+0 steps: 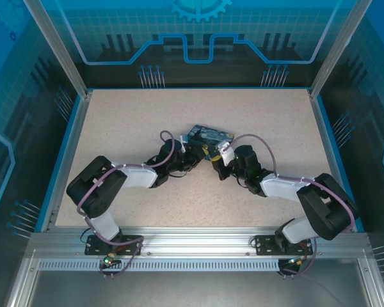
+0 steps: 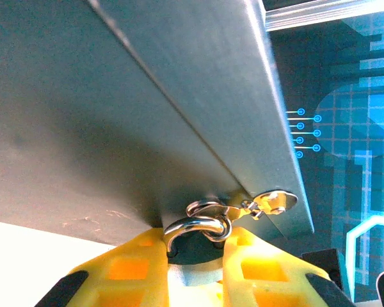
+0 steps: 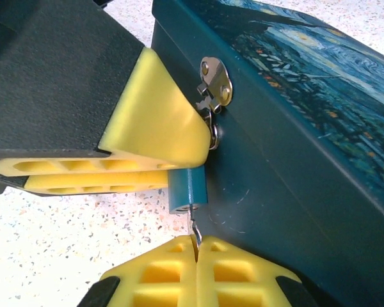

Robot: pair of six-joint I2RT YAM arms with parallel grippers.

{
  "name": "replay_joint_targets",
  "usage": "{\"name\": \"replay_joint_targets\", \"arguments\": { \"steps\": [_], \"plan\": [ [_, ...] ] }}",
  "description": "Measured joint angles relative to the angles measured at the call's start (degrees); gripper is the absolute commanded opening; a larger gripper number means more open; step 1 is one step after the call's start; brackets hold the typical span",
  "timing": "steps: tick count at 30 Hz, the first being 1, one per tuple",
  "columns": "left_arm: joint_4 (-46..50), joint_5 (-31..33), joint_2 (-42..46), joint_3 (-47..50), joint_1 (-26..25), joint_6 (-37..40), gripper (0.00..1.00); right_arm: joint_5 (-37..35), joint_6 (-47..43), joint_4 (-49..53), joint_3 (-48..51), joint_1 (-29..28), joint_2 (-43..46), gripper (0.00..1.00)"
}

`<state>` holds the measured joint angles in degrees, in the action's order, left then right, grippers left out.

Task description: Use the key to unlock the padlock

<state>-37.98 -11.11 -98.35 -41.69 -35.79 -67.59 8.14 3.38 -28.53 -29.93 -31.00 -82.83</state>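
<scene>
1. The padlock [image 3: 187, 188]: small, blue-grey body, low centre of the right wrist view, just beside the dark side wall of the tin [image 3: 294, 147]. Its upper part is hidden under a yellow finger.
2. Shackle [image 2: 195, 225]: bright metal loop at bottom centre of the left wrist view. It meets the ring fittings at the tin's silver hasp [image 3: 216, 80]. I cannot tell whether it is latched.
3. Left gripper [image 2: 195, 249]: yellow fingers clamped on the padlock body, one on either side of the shackle.
4. Key [image 3: 194, 225]: thin metal sliver, upright, bottom centre of the right wrist view. Its upper end touches the underside of the padlock body. I cannot tell how far in it sits.
5. Right gripper [image 3: 196, 246]: fingers pressed together on the key, with no gap between the pads.
6. Tin: lid painted in blue and yellow swirls, upper right of the right wrist view. It rests on the speckled table [image 3: 64, 243].
7. Overhead view: both grippers meet at frame centre, just below the tin. The arms reach in from lower left and lower right.
</scene>
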Motion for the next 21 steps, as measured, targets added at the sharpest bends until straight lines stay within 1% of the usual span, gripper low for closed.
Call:
{"name": "replay_joint_targets", "arguments": {
  "steps": [4,7,16,18,21],
  "plan": [
    [-0.1,0.0,0.0,-0.2,0.0,0.0,0.0,2.7,1.9,-0.6,0.0,1.1,0.0,0.0],
    [-0.1,0.1,0.0,-0.2,0.0,0.0,0.0,3.4,3.3,-0.7,0.0,1.2,-0.1,0.0],
    [-2.2,0.4,-3.9,-0.2,-0.2,0.0,0.0,0.9,5.9,-4.0,1.5,0.4,-4.3,0.0],
    [-2.2,0.4,-5.0,-0.2,-0.4,0.0,0.02,0.3,6.1,-5.2,2.3,0.3,-5.4,0.0],
    [-2.4,0.4,-6.4,-0.2,-0.8,-0.1,0.1,-0.1,6.3,-6.3,3.0,0.0,-7.0,0.0]
  ]
}}
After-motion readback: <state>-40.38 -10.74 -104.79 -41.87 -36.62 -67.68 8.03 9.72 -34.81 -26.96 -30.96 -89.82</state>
